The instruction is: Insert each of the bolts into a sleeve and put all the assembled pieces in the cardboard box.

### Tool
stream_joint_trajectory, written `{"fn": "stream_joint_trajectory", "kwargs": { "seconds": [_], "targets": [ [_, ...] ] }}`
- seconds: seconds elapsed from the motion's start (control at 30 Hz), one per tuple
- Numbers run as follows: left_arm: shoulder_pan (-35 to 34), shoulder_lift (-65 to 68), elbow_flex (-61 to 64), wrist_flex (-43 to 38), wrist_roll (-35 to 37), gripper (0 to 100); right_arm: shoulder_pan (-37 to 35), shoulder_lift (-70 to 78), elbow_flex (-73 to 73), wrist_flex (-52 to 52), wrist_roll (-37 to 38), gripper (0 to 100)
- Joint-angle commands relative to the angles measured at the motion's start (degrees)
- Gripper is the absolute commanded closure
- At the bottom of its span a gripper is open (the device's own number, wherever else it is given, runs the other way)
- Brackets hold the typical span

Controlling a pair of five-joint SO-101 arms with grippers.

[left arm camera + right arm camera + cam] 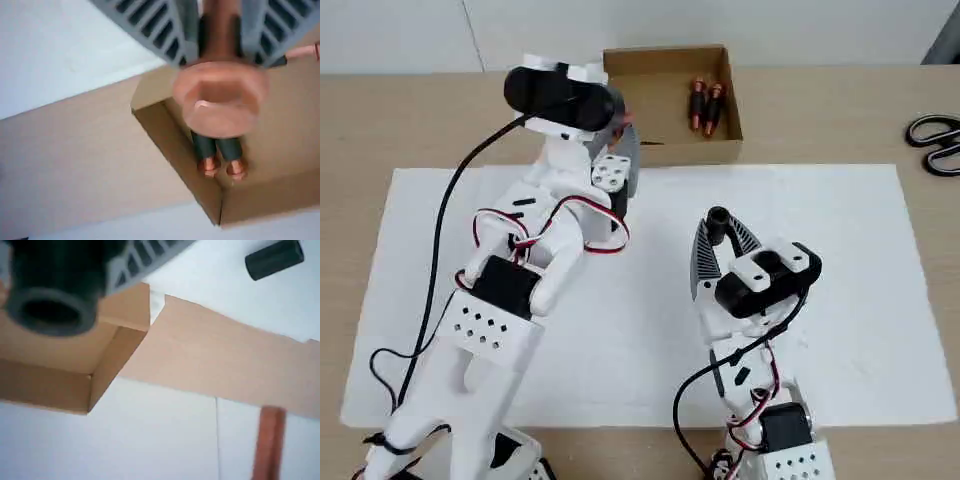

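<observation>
Nearest the left wrist lens was the copper bolt [220, 100], flanged hex head toward the camera. Its shank was clamped between the grey fingers of my left gripper [220, 54]. The bolt hung at a front corner of the cardboard box [175, 137]. I could not tell whether it was over the rim or the inside.

Box contents: three pieces [706, 105], black sleeves with copper ends showing. Two lay side by side against one wall. The third lay along the front wall.

My right gripper [722, 226] was closed on the held sleeve [50, 305], a black tube with its open bore facing the wrist camera. It sat above the white sheet [840, 300], well apart from the box.

A loose sleeve [274, 259] lay on the sheet in the right wrist view.

Hard to make out:
- In the high view, the left wrist camera housing covered most of the left gripper.
- A copper-coloured bar [270, 440] was blurred and cut off by the frame, so I could not identify it.
- The scissors [932, 140] on the table [380, 110] were cut off at the edge.
</observation>
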Motion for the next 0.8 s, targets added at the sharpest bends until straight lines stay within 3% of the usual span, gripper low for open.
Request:
{"fn": "stream_joint_trajectory", "kwargs": {
  "seconds": [0.0,0.1,0.33,0.77],
  "targets": [
    [1.05,-2.20,-0.57,2.81,7.30,99,-0.40,-1.27,0.44,0.13,-0.35,99.5],
    [3.08,-3.60,-0.57,2.81,11.52,99,-0.40,-1.27,0.44,0.13,-0.35,99.5],
    [9.41,-5.71,-0.66,1.14,11.34,99,-2.77,-1.36,0.26,0.04,-0.35,99.5],
    [15.21,-6.07,-0.92,-0.44,6.86,99,-7.69,-1.36,0.26,0.04,-0.35,99.5]
  ]
}}
